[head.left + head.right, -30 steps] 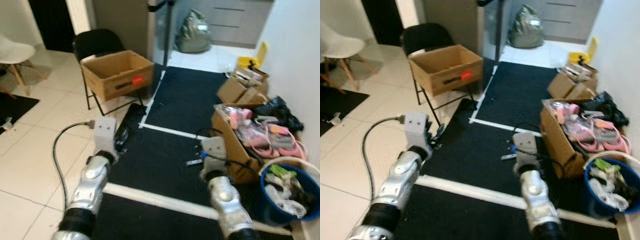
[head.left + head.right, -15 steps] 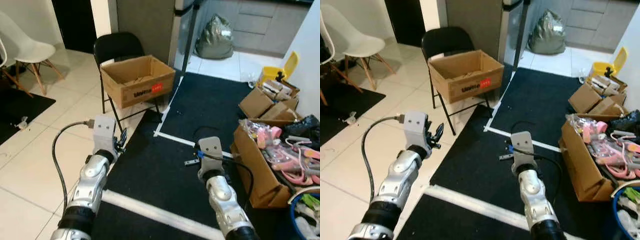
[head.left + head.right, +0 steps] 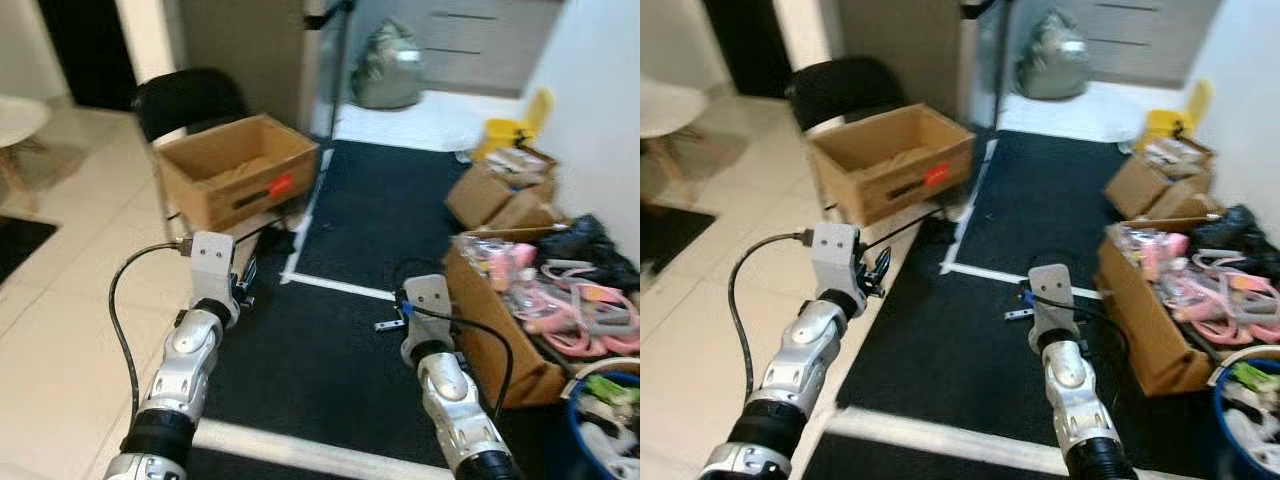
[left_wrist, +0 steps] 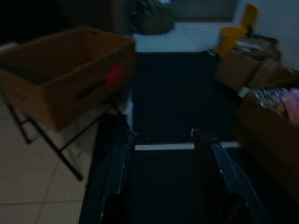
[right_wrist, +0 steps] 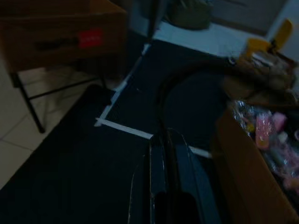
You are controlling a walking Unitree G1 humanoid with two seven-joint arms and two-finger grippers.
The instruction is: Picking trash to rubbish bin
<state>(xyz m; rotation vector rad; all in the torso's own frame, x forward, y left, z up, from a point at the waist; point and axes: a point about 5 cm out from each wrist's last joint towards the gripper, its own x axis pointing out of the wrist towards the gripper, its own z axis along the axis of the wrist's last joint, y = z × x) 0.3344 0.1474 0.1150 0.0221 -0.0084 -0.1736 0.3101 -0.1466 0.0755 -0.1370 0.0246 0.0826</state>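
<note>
Left wrist view: left gripper [image 4: 161, 140] fingers spread wide, empty; right gripper [image 5: 166, 140] pressed together. No trash is held; the blue bin [image 3: 605, 435], lower right, could be overshot while vision is blurred.

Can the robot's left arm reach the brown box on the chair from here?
Probably not yet. The left gripper is open and points ahead along the dark mat, to the right of the box on the chair, with nothing between them, but the box sits well beyond its fingertips.
</note>
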